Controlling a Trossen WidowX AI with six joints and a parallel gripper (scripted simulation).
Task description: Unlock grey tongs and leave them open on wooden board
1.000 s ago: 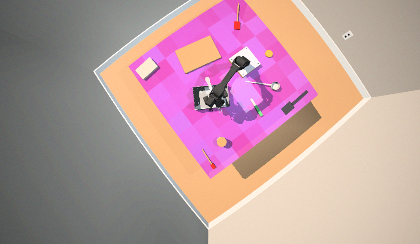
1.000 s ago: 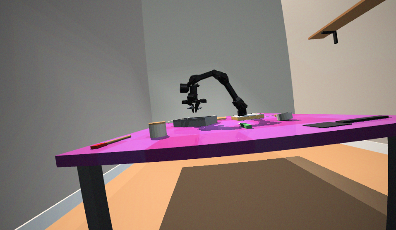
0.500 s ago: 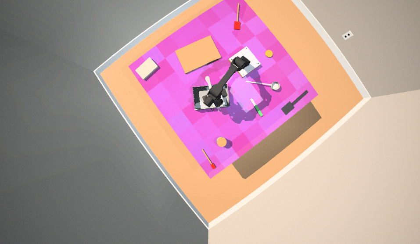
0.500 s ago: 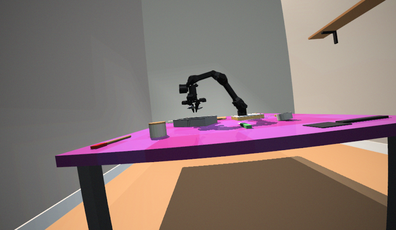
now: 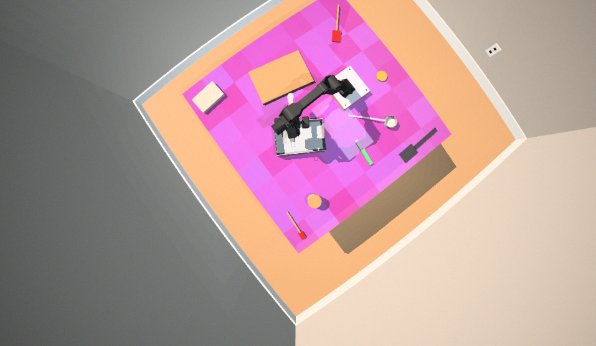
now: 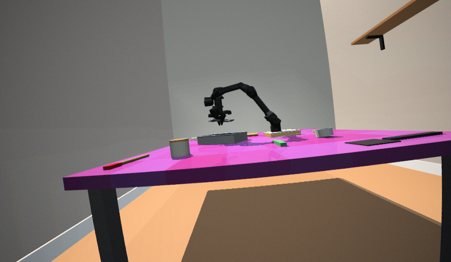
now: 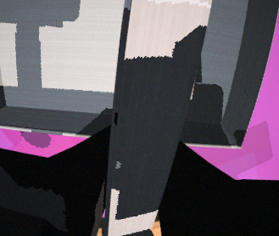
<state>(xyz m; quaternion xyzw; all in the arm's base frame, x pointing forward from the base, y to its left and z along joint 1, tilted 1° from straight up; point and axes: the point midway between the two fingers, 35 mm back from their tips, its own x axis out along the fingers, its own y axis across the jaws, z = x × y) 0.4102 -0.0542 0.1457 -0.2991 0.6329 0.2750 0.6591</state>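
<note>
Wooden board (image 5: 279,78) (image 6: 252,134): plain tan slab, rectangular, flat on the pink-checked table (image 5: 265,172) (image 6: 200,159); the tongs are off it.
Tongs (image 5: 290,98) (image 6: 229,120) (image 7: 147,127): smooth grey, long and narrow, roughly level in the exterior view, held above the roasting tin; lock state cannot be told.
Gripper (image 5: 293,134) (image 6: 220,123) (image 7: 138,132): black, fingers pointing down, pinching the tongs, which run between the jaws and stick out past both sides.
Roasting tin (image 5: 315,144) (image 6: 215,140) (image 7: 71,59): grey, rectangular, straight-walled, below the gripper.
Canister (image 5: 314,200) (image 6: 179,150): grey cylinder, flat tan top.
Base plate (image 5: 349,71) (image 6: 293,133): white top, tan sides, under the arm's foot.
Green-ended bar (image 5: 365,155) (image 6: 279,143): slim, flat on the table.
Yellow disc (image 5: 381,76): round, beyond the base plate.
Dark spatula (image 5: 408,153) (image 6: 371,142): flat square blade, long handle.
</note>
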